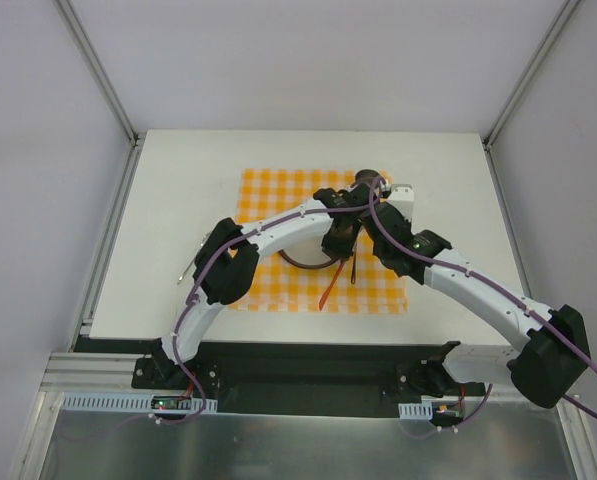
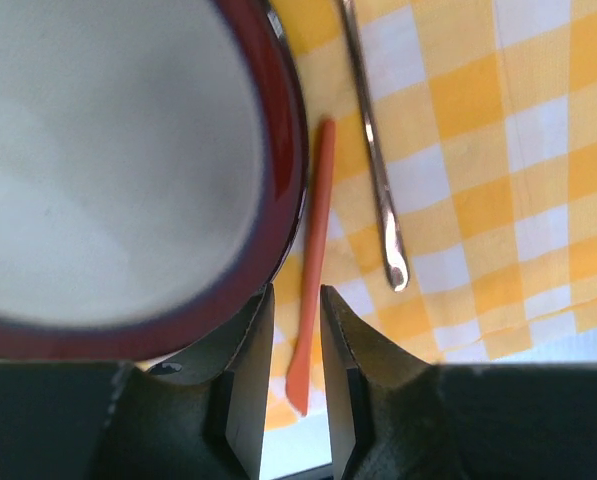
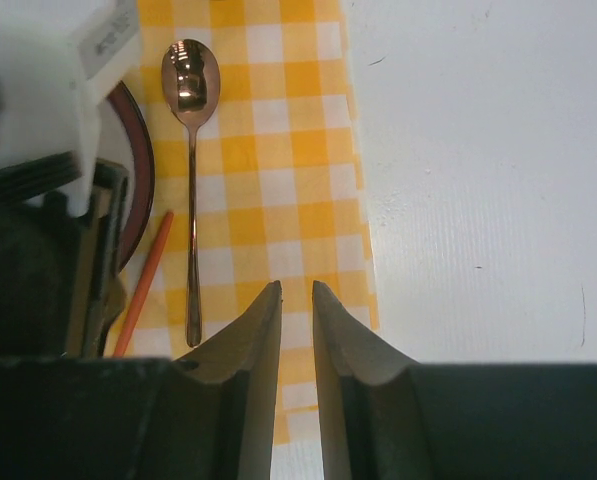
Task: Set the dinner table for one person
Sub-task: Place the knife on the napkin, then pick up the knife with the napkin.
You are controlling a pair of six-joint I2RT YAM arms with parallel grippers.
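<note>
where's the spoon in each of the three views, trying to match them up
Top external: the spoon is a thin dark line just right of centre on the checkered cloth.
Left wrist: only its handle shows, upper centre-right, ending in a rounded tip.
Right wrist: the whole spoon, upper left, bowl at the top.
Shared landmark: the orange stick lying just beside it in all three views.
</note>
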